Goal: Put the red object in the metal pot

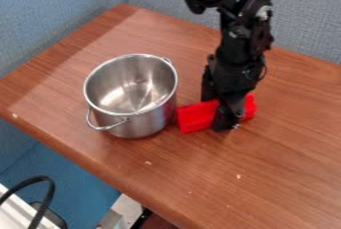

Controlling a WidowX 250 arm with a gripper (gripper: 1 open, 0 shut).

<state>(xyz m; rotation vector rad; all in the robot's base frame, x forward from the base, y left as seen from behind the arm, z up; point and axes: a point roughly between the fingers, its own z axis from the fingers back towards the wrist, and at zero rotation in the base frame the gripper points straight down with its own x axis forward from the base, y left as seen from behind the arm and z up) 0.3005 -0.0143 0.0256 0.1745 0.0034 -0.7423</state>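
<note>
Red block (196,118): lying flat on the wooden table (80,59), just to the right of the pot, its left end sitting very near the pot's wall without clearly touching it.
Pot (131,96): standing upright with its mouth open and its inside bare and shining; a small loop handle is sticking out low on its front left side.
Gripper (228,114): pointing straight down over the middle of the red block, its black fingers clasping the block from either side; the block is resting on the wood, not lifted.
Arm: rising up and back from the gripper, to the right of the pot, and leaving the picture at the top.
Room right of the pot: taken up by the block and the gripper.
Room left of and behind the pot: bare wood is stretching to the table's far corner.
Table edge in front of the pot: running slantwise close below the pot's handle, leaving only a narrow strip of wood there.
Beyond that edge: the surface is dropping away to a blue floor, where a dark cable (34,198) is looping well below the pot.
</note>
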